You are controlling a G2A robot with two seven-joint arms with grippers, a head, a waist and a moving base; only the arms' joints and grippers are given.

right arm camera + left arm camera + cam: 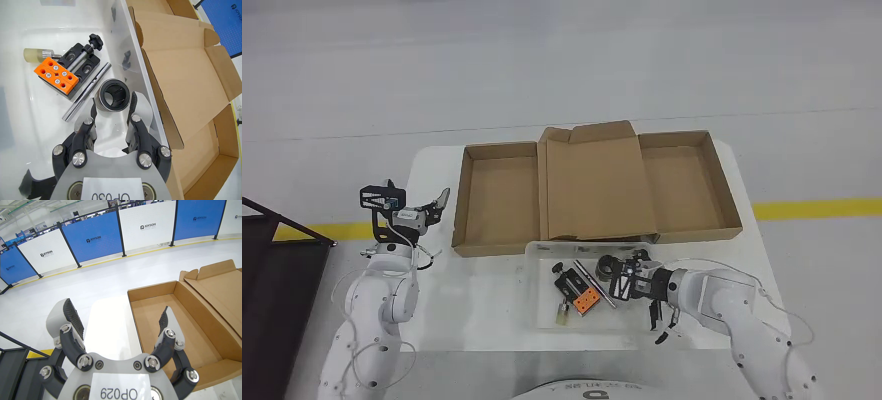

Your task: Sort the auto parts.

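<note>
Pale grey floor [562, 60] spread all round the workplace, crossed by a yellow line [817, 209] on the right. Far off, in the left wrist view, stood a fence of blue and white perforated panels [94, 243] on black posts. A white table [482, 310] with rounded corners stood on that floor, with a black frame [272, 250] just off its left side.

A shallow cardboard box [597, 190] took up the far half of the table. It had one open compartment at the left, another at the right, and a flap lying flat over the middle. Right against its near wall sat a clear tray [542, 300] that held the auto parts.

The left gripper [117, 308] hung above the table's left edge, its fingers spread wide apart. The right gripper [113, 99] was down in the tray, its fingers open on either side of a linear bearing [112, 92]. The bearing rested close to the tray's far wall with its bore turned toward the wrist camera.

Left of the tray's middle lay a black mini vise [66, 70] with orange jaw blocks. A steel rod [87, 91] lay slantwise between the vise and the bearing, just beside both. A small knob [36, 55] with a pale cap and a threaded stud lay beside the vise's orange end.
</note>
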